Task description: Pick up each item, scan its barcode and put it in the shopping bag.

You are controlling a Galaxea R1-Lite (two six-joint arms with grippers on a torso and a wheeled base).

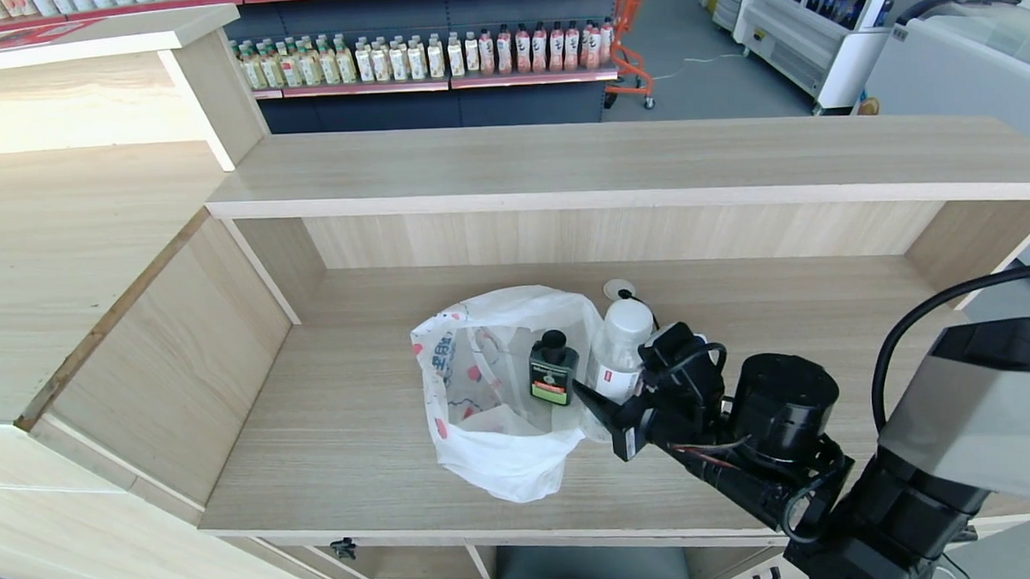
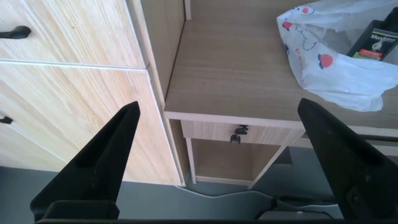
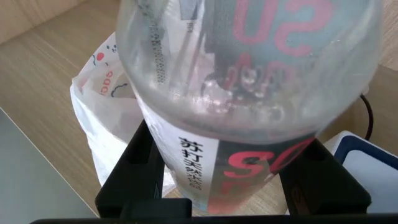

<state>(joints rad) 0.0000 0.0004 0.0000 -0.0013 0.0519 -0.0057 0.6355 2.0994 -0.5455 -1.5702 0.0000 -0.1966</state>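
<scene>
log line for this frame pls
right gripper: shut on clear bottle | left gripper: open | dark bottle: in shopping bag

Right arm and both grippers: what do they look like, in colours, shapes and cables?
The right arm has a grey boxy link, then black round joint housings. A thick black cable arcs above it, and thin red wires run by the wrist. The right gripper is black with a small white sticker. The left gripper has two black wedge-shaped fingers.

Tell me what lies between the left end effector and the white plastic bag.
Just bare light-wood countertop between left end effector and white plastic bag, as the left wrist view shows.
</scene>
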